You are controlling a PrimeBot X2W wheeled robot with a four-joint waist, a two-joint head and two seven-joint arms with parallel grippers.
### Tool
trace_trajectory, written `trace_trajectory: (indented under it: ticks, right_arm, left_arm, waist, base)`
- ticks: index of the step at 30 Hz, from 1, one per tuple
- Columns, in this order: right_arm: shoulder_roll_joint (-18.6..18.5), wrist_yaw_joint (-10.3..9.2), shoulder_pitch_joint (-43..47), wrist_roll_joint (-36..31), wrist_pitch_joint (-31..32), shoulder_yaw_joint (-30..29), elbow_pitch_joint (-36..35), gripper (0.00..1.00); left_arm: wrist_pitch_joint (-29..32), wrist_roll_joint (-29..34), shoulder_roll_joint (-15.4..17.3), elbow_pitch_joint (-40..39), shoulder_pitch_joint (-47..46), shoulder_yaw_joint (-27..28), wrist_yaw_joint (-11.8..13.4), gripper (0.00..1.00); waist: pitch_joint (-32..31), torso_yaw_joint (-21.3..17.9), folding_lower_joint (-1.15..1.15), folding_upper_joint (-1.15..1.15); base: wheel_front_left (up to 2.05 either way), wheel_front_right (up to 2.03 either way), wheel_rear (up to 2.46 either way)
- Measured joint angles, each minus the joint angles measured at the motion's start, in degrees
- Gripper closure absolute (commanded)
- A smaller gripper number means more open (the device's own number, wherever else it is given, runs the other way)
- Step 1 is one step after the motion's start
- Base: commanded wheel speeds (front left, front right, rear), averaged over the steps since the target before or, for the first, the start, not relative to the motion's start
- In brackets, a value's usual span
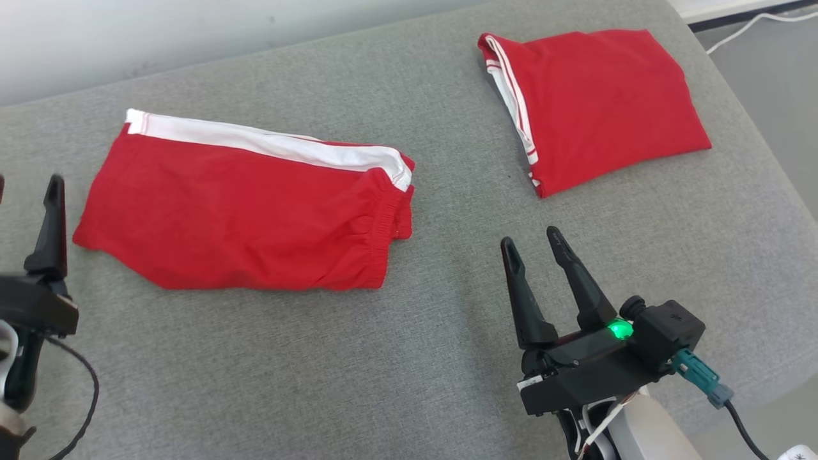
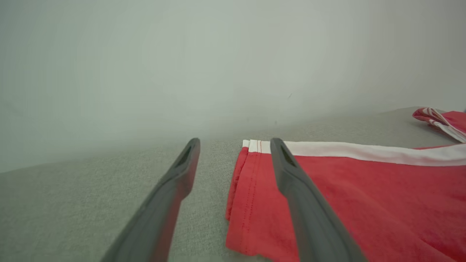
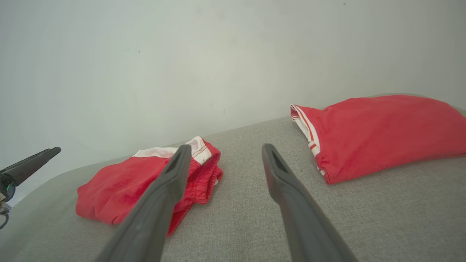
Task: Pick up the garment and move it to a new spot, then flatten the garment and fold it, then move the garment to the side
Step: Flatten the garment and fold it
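Red shorts (image 1: 243, 217) of thin, soft fabric, with a broad white stripe along one side, lie folded flat on the left half of the grey fabric-covered desk (image 1: 409, 358). The white stripe runs along the far edge, towards the pale wall (image 1: 192, 38). The gathered elastic waistband bunches at the right end, where the layers stack a little unevenly. The stitched leg hem forms the left end, and the near edge curves in a shallow bulge. A few soft creases cross the red cloth, but it sits low and smooth overall. The left gripper (image 2: 235, 145) hovers just beside the hem end, its two long dark fingers spread wide and holding nothing. In the left wrist view one finger crosses in front of the hem corner, but it does not touch the cloth. The right gripper (image 1: 530, 237) is on the near right, apart from the waistband end, its fingers also spread and empty, with a green light (image 1: 618, 329) glowing at its base. A second red folded garment with thin white trim (image 1: 601, 102) rests at the far right corner, well apart from the shorts.
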Motion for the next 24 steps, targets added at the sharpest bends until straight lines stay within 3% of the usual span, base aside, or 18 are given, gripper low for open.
trace_trajectory:
  ticks: [8, 24]
  right_arm:
    - [0.63, 0.0, -1.04, 0.01, 0.01, 1.29, 0.08, 0.0]
    - [2.14, 0.0, -2.6, 0.35, 0.01, 2.7, 0.38, 0.0]
  left_arm:
    - [2.81, -4.24, 1.44, 6.57, -1.36, -2.56, -1.26, 0.0]
    - [7.92, -11.89, 5.49, 15.4, -5.17, -9.36, -1.43, 0.0]
  waist:
    - [1.12, -2.09, 0.0, 0.0]
    - [5.21, -6.05, 0.0, 0.0]
  base:
    - [0.0, 0.0, 0.0]
    - [0.0, 0.0, 0.0]
